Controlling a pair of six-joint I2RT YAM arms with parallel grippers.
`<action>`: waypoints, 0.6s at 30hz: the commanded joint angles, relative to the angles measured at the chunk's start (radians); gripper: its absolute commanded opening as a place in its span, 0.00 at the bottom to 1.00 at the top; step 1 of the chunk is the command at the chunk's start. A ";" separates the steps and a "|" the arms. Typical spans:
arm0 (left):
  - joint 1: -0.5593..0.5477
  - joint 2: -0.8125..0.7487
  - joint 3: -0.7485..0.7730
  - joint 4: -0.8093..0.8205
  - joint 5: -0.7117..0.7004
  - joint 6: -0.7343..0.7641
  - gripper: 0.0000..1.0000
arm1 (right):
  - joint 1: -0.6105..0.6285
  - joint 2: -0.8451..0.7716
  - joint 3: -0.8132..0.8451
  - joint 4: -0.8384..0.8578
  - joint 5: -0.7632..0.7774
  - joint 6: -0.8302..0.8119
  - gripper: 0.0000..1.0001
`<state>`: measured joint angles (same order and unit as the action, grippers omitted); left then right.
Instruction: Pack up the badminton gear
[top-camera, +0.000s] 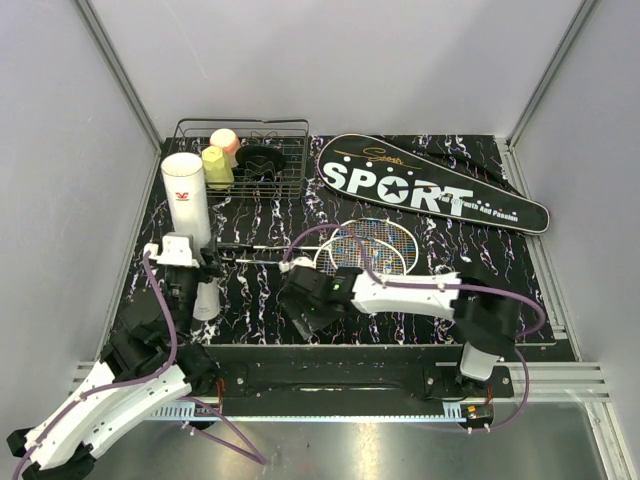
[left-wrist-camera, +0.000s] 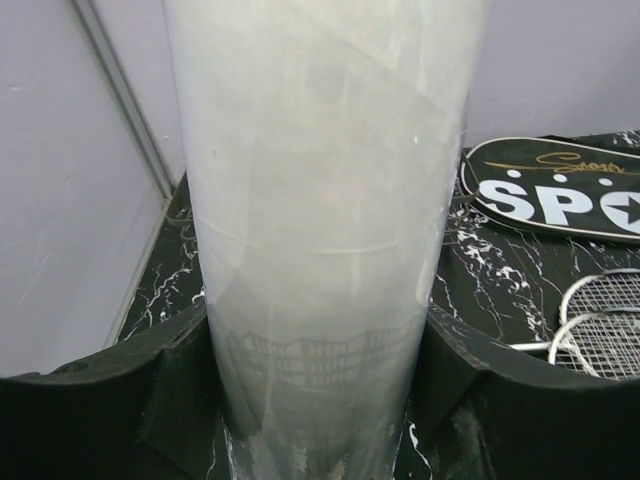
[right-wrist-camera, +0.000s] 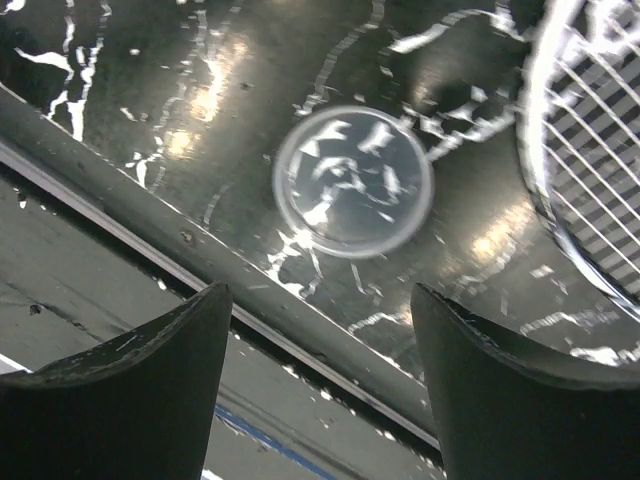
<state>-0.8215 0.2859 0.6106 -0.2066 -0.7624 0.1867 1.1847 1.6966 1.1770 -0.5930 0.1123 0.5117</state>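
The left gripper (left-wrist-camera: 315, 385) has its two black fingers (left-wrist-camera: 110, 400) pressed on both sides of the long white tube (left-wrist-camera: 320, 200), low down near its bottom. The tube stands straight up on the dark table (top-camera: 250, 300), at the left, just in front of the wire basket (top-camera: 245, 155) with the cups in it. I think it is held like that so it won't tip over and its open top faces up, ready for things to go in. The right gripper (right-wrist-camera: 318, 340) hangs low over the near edge of the table with its fingers wide apart and nothing between them. Right under it lies a clear round disc (right-wrist-camera: 352, 182). It looks blurry, but it may be the tube's lid, so I guess the arm is there to pick it up. The two rackets (top-camera: 365, 245) lie flat in the middle, heads one on top of the other, just beside the disc. The black SPORT bag (top-camera: 430, 185) lies flat behind them at the back. It looks closed, with no racket in it yet. I can't spot any shuttlecocks for sure.
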 joint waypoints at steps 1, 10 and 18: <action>0.004 -0.027 0.002 0.099 -0.084 0.013 0.08 | 0.021 0.087 0.101 0.070 0.032 -0.082 0.79; 0.005 0.002 0.000 0.099 -0.080 0.020 0.08 | 0.027 0.135 0.107 0.067 0.012 -0.104 0.60; 0.007 0.019 -0.005 0.108 -0.074 0.025 0.08 | 0.041 0.186 0.139 0.065 0.027 -0.154 0.60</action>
<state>-0.8215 0.2943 0.5983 -0.1852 -0.8173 0.1936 1.2095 1.8603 1.2568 -0.5457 0.1158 0.4068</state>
